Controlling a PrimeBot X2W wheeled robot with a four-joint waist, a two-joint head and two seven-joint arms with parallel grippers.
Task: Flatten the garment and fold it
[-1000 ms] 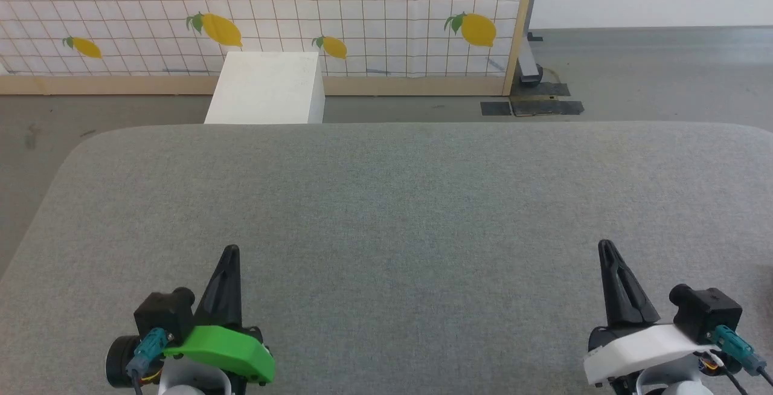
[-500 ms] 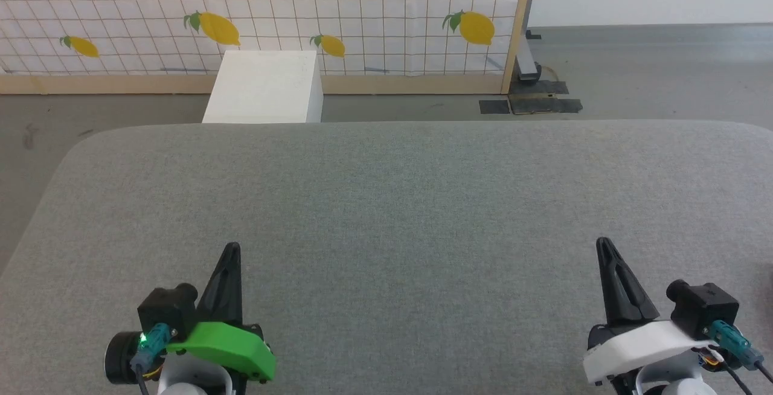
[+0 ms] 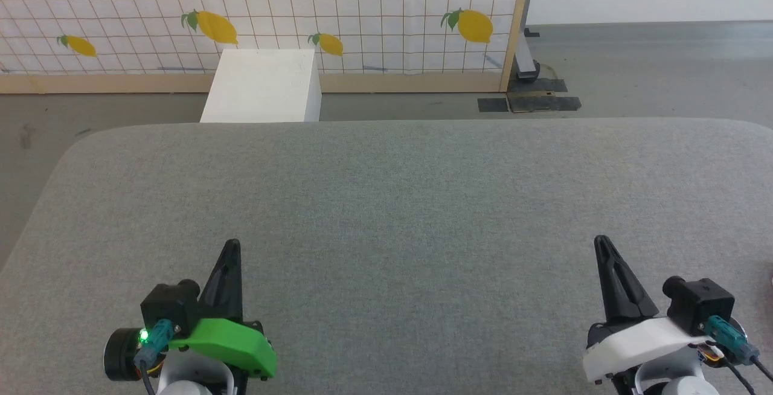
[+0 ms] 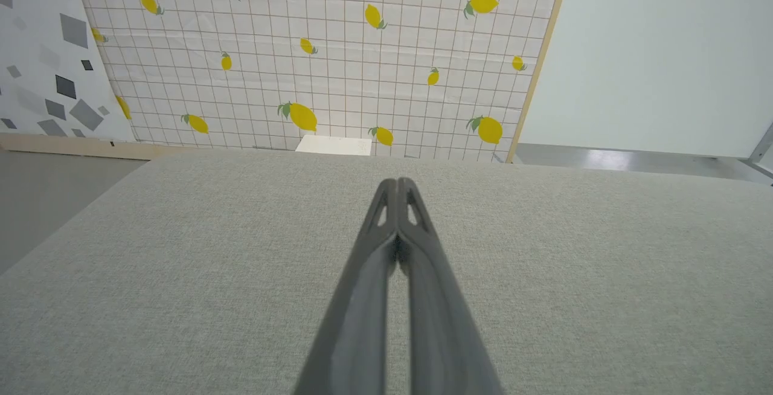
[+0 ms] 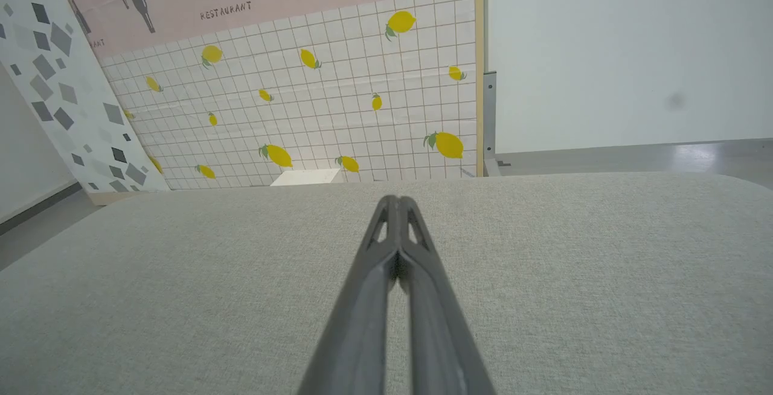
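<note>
1. Head view: the left gripper [image 3: 232, 249] and right gripper [image 3: 602, 245] sit well apart over a grey cloth-covered table [image 3: 392, 189], both pinched closed and empty. A white box [image 3: 261, 87] stands beyond.
2. Left wrist view: its fingers [image 4: 362, 298] press together, holding nothing.
3. Right wrist view: likewise closed, empty. Where the garment lies cannot be told.

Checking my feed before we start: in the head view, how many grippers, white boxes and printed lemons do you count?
Grippers: 2 (left gripper, right gripper)
white box: 1
printed lemons: 6
Total: 9
</note>
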